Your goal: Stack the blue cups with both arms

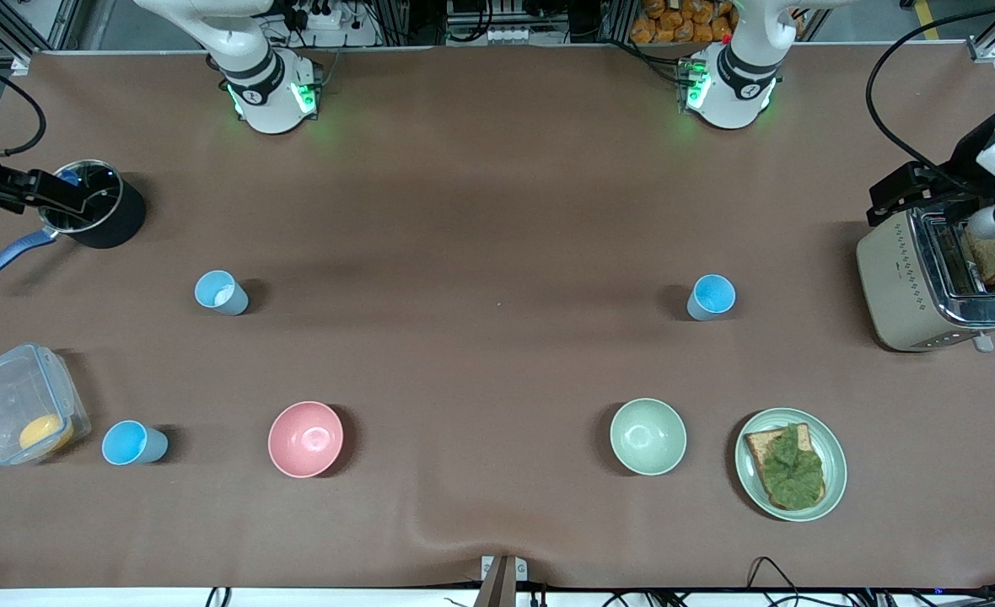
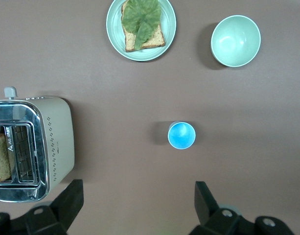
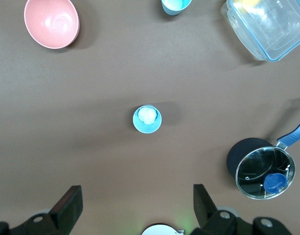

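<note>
Front view | three blue cups (image 1: 221, 292) (image 1: 712, 297) (image 1: 132, 443) standing apart | box (image 1: 25, 405): yellow lump | toaster (image 1: 936, 282): bread | left hand (image 2: 135, 203), right hand (image 3: 135, 205): fingers apart, holding nothing.

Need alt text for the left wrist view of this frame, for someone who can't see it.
Seen from above, the open left gripper hangs over a brown table, one upright blue cup just ahead of its fingers. Also on the table: a toaster holding bread, a pale green bowl, and a green plate with lettuce-topped toast.

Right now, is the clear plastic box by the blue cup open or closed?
Closed. The clear plastic box has its lid on, and a yellow-orange lump lies covered inside, next to a blue cup.
</note>
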Controlling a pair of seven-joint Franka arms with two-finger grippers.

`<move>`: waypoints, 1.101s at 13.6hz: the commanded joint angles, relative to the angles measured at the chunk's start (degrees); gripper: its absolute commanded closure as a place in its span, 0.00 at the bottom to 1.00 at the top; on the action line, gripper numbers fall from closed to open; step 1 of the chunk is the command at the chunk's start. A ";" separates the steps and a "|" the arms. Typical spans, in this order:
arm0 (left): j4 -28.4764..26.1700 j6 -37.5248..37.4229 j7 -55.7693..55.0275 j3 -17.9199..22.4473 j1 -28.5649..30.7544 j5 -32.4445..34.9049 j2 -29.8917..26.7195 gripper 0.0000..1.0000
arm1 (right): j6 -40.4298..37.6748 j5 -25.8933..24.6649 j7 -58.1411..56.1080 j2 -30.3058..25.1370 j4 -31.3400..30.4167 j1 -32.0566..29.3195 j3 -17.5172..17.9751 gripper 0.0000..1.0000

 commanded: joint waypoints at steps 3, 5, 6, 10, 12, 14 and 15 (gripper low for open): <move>-0.10 0.29 -1.05 0.00 0.30 -0.60 -0.14 0.00 | -0.47 -0.58 -0.41 -0.05 0.14 -0.91 0.69 0.00; -0.10 0.29 -1.05 0.00 0.22 -0.51 -0.22 0.00 | -0.47 -0.58 0.20 -0.14 0.14 -0.82 0.78 0.00; -0.10 0.29 -1.05 0.00 0.13 -0.60 -0.23 0.00 | -0.47 -0.58 0.29 -0.14 0.14 -0.82 0.78 0.00; -0.10 0.73 -1.05 0.00 0.13 -0.51 -0.23 0.00 | -0.47 -0.40 -0.24 -0.05 0.14 -0.82 0.78 0.00; -0.10 0.73 -1.05 0.00 0.13 -0.51 -0.23 0.00 | -0.47 -0.40 -0.15 -0.05 0.14 -0.82 0.78 0.00; -0.10 0.73 -1.05 0.00 0.22 -0.51 -0.23 0.00 | -0.47 -0.40 -0.07 -0.05 0.14 -0.82 0.78 0.00; -0.18 0.73 -1.05 0.00 0.13 -0.51 -0.23 0.00 | -0.47 -0.40 -0.07 -0.05 0.14 -0.82 0.78 0.00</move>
